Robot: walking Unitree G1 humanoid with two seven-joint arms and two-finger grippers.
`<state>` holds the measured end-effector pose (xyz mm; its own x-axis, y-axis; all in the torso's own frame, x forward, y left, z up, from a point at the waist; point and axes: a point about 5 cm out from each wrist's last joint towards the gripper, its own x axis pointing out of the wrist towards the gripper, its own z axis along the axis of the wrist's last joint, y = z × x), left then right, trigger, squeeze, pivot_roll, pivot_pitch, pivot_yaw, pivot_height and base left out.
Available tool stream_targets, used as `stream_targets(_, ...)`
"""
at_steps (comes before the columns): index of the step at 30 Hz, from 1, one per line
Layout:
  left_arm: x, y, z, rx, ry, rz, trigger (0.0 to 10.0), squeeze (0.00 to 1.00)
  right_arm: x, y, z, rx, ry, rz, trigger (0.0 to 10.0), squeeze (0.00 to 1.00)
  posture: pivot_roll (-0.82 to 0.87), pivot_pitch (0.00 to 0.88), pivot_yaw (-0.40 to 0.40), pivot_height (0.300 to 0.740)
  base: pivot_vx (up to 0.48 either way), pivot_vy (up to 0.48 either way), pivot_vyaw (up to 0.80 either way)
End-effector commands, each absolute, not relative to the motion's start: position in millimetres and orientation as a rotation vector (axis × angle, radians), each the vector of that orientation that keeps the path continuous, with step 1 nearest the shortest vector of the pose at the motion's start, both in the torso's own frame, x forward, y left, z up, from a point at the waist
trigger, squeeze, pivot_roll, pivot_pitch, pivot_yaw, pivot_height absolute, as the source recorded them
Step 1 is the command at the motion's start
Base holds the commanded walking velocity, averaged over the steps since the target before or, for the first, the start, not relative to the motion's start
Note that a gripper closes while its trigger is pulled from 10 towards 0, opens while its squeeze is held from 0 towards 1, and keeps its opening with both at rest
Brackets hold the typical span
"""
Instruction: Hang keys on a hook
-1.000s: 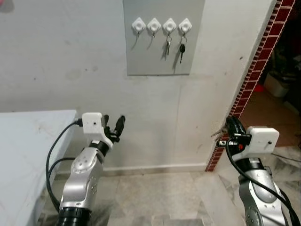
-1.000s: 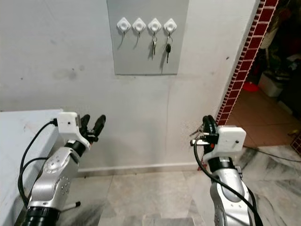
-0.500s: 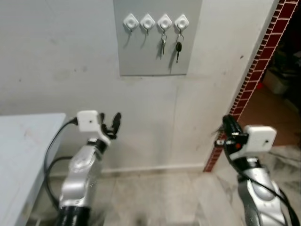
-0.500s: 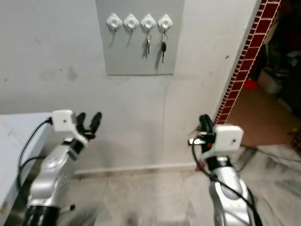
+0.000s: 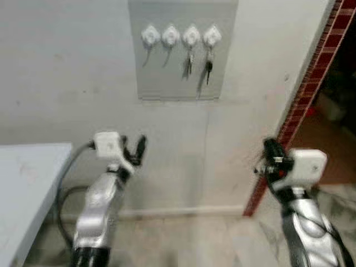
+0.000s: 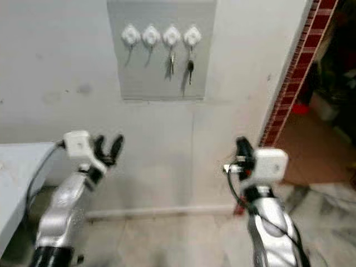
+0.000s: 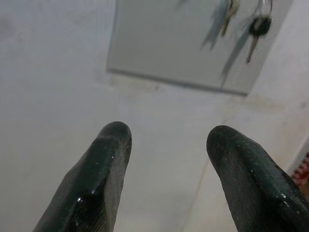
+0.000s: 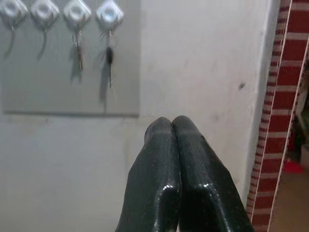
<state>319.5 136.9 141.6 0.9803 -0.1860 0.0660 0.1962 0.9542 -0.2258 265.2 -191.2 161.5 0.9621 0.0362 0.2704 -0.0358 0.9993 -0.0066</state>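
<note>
On wall hooks [image 5: 179, 35], keys [image 5: 207, 70] hanging vertical, tips down

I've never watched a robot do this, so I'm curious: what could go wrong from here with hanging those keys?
Three things, I'd guess. The right gripper pinches the keys low beside it, far below the hooks, so a long lift might shake them loose. Two hooks already carry keys, and these sit right beside the free ones; a slightly off reach could knock them. The head views are blurred, as if the robot is moving, which may spoil its aim.
</note>
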Motion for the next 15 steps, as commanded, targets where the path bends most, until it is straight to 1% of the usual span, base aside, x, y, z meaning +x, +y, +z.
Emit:
stream_targets(1, 320.6, 146.8, 146.5, -0.222, -0.059, -0.172, 10.0, 0.0, 267.5, -182.9, 165.3, 0.019, -0.291, 0.061, 10.0, 0.0, -0.01, 0.018, 0.0, 0.74, 0.315, 0.0, 0.0)
stream_targets(13, 319.9, 146.1, 145.7, -0.23, -0.058, -0.172, 10.0, 0.0, 266.3, -182.4, 164.8, 0.02, -0.289, 0.066, 10.0, 0.0, -0.01, 0.016, -0.001, 0.74, 0.306, 0.0, 0.0)
stream_targets(15, 319.6, 145.9, 145.6, -0.233, -0.058, -0.172, 10.0, 0.0, 266.2, -182.3, 164.8, 0.018, -0.288, 0.067, 10.0, 0.0, -0.01, 0.014, -0.002, 0.74, 0.292, 0.24, 0.0)
